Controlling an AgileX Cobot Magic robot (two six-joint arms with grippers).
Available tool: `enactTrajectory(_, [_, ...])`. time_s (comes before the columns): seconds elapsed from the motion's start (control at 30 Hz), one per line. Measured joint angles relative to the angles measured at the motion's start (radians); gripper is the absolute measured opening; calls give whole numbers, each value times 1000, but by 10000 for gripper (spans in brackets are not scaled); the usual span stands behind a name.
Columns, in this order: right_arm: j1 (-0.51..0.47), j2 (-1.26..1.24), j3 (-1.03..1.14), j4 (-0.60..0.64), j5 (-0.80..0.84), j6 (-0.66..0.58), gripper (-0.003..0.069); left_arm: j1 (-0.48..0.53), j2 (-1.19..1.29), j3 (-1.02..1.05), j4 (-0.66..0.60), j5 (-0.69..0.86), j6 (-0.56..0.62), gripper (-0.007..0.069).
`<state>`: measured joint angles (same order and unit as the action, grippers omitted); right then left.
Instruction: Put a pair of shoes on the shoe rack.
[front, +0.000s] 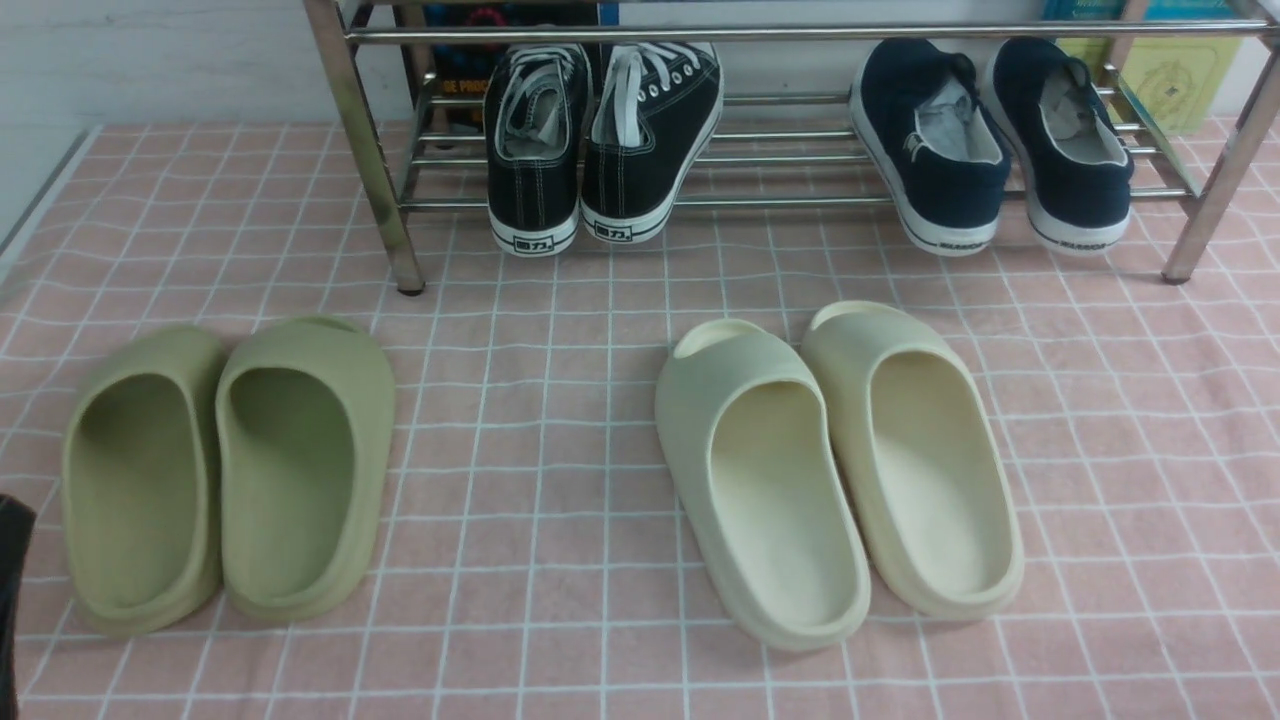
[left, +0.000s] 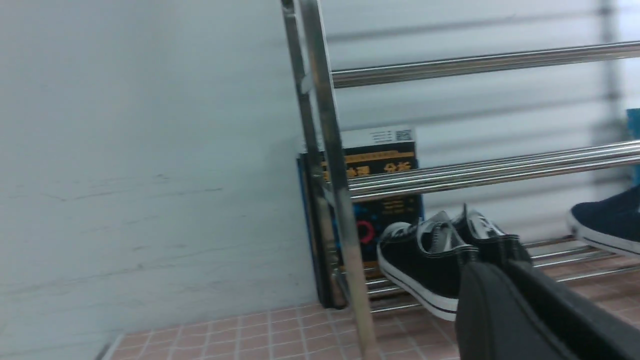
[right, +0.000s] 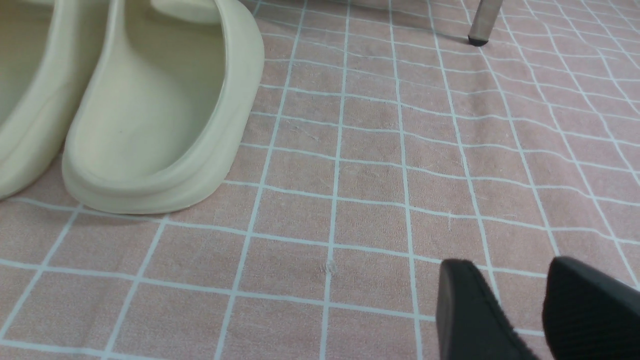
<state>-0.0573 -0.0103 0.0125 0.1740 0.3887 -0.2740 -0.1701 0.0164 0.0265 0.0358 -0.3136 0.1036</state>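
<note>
**Two black sneakers on the lower shelf**

Item one: the pair of shoes (front: 600, 140), black canvas with white laces, side by side on the shoe rack (front: 370, 150), heels overhanging the front rod, near its left leg. Beside them, navy slip-ons (front: 990, 150). On the pink checked cloth (front: 560, 420): olive slides (front: 230, 470), cream slides (front: 840, 470). My left jaws (left: 505, 300) are pressed together, empty; my right jaws (right: 520, 310) stand parted, grasping nothing.

olive slides (front: 230, 470), cream slides (front: 840, 470), navy slip-ons (front: 990, 145)
</note>
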Motion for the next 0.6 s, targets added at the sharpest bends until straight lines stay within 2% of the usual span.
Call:
enactTrajectory(0.13, [0,0,0,0,1,0,243,80,-27,0,34,188,-52,62])
enactTrajectory(0.23, [0,0,0,0,1,0,243,97,-28,0,46,376,-55,48])
enactTrajectory(0.37, [0,0,0,0,1,0,243,97,-28,1,-29,653,-50,14])
enactTrajectory(0.6, [0,0,0,0,1,0,243,97,-29,-4,-61,688,-18,8])
